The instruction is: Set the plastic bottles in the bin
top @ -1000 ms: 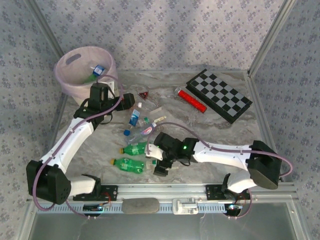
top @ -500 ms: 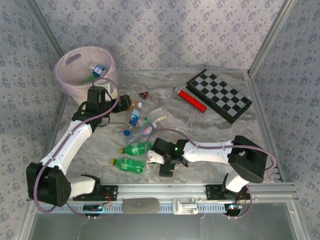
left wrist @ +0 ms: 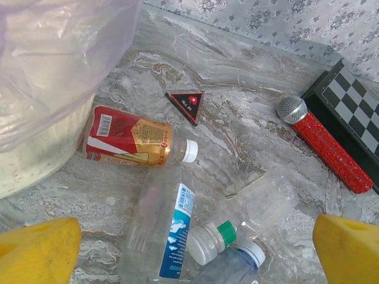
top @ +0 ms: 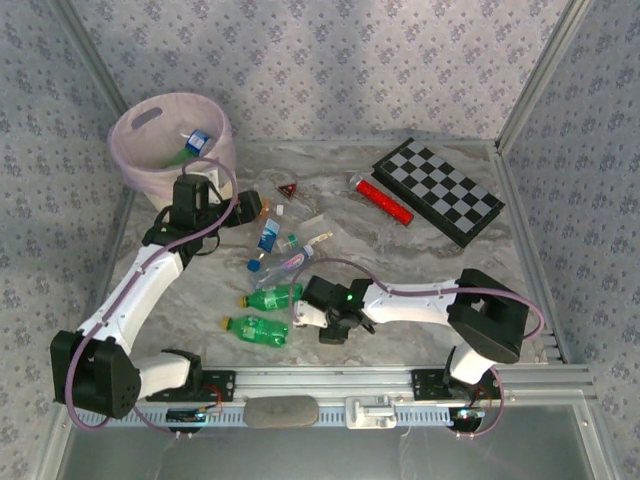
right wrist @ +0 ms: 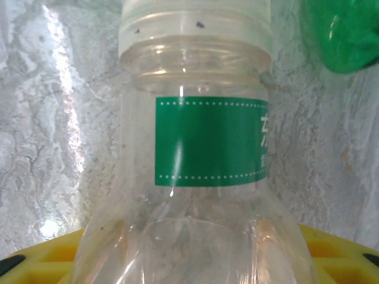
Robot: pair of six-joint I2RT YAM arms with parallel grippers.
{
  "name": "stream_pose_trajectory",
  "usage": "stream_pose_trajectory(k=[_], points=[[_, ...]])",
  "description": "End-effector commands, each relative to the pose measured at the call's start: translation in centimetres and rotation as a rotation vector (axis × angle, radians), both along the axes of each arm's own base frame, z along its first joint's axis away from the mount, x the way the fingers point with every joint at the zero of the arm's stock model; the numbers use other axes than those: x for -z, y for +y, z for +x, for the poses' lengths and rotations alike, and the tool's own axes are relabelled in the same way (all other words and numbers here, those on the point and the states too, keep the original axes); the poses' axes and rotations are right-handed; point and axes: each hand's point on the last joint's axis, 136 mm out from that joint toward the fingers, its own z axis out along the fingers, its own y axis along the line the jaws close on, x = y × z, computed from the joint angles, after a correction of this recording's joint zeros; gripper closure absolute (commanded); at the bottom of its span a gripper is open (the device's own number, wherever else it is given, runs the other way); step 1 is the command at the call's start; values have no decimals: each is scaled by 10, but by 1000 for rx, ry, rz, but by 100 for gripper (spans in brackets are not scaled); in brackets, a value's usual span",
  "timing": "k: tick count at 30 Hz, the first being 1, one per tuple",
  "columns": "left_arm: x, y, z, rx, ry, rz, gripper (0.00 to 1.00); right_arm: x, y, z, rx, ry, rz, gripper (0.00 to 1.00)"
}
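Right gripper (top: 318, 322) clamps a clear green-labelled bottle (right wrist: 195, 177), its cap cut off at the top edge.

A black-and-white chessboard (top: 438, 190) lies at an angle on the far right of the grey marbled tabletop (top: 480, 270). A microphone (left wrist: 323, 141) with a glittery red handle and a silver mesh head lies along the board's left edge, just beside it. A small red-and-black triangle (left wrist: 185, 104) lies flat further left, apart from both. Pale floral wallpaper (top: 350, 60) backs the table.
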Motion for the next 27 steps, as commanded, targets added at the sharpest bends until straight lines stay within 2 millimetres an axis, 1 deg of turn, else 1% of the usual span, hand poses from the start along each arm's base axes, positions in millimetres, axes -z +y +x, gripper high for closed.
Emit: stream_pose_trajectory(k=[1,5,8,10,14,18,21,24,27], points=[[-15,-1,-2,5,-48,-44,0,-10,-3,2,26,-18,26,48],[-19,-4,-6,20,-59,-64,0,-27,-3,5,75,-10,80,49],[-24,-9,-9,41,-73,-91,0,-53,2,19,175,-5,183,49],[-28,-15,-12,59,-86,-110,0,-73,7,34,252,-9,267,49],[-36,-27,-17,98,-104,-146,0,-108,13,73,426,-33,424,48],[-45,-43,-23,133,-109,-215,0,-138,14,117,593,-139,553,48],[-51,-56,-25,147,-99,-299,0,-160,11,147,724,-205,661,48],[-54,-69,-21,148,-88,-395,0,-180,10,169,786,-255,765,48],[-53,-82,-15,159,-62,-467,0,-196,13,183,763,-295,839,49]])
